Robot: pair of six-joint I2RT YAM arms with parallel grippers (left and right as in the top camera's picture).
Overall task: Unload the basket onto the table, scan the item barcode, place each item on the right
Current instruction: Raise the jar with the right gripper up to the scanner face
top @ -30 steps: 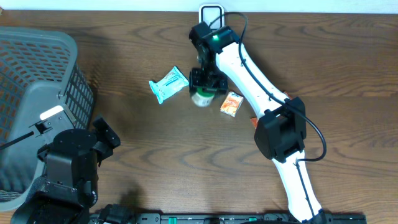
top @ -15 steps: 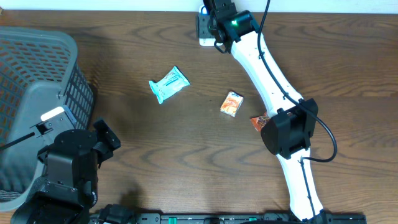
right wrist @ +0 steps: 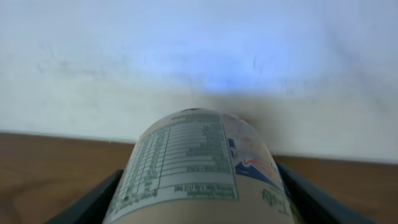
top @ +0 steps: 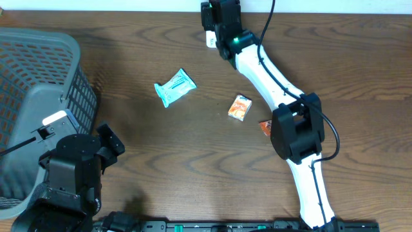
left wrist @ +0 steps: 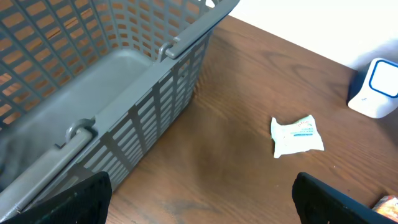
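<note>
- I see the bottle [right wrist: 199, 168] clamped between the jaws of the right gripper [right wrist: 202, 202], above the far edge of the table [right wrist: 37, 162], facing the wall [right wrist: 186, 50].
- Bottle: pale cylinder, printed text panel uppermost.
- Left gripper [left wrist: 205, 208]: jaws released.

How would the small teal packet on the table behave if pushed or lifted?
The teal packet looks like a soft, crimped wrapper, so it would probably flex rather than stay stiff. It lies flat, so it should slide, not roll. It seems thin, so likely light.

Checkout-style tabletop: shopping basket [top: 80, 96], barcode scanner [left wrist: 375, 87]
</note>
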